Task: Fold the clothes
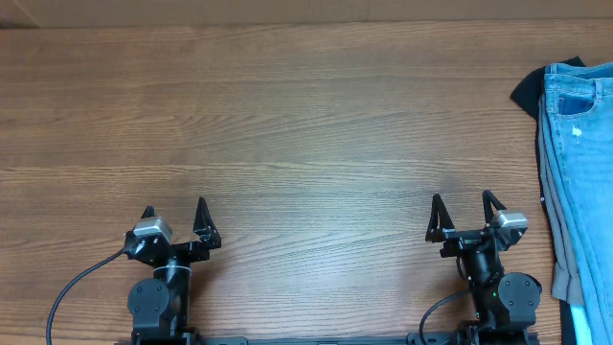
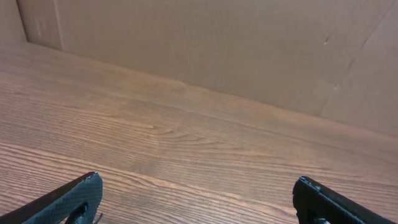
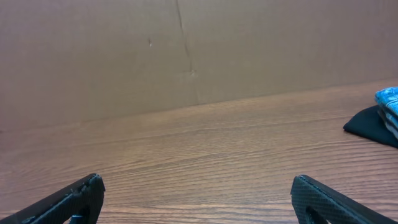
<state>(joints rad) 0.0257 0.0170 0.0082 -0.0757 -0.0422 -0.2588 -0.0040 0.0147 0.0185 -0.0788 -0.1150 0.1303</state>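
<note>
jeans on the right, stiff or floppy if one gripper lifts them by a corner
Probably floppy: the jeans lie flat and limp, so a one-point lift would likely leave the rest hanging. The denim looks thick, so fairly heavy for cloth. They appear to rest on a grey layer and black garment, so a push may drag those along.

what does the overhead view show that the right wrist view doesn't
Only overhead: the left hand, open, and grey trousers peeking out along the light blue jeans. Both: the brown cardboard wall behind the table, the wooden table, the open right hand, the black garment and part of the jeans.
</note>
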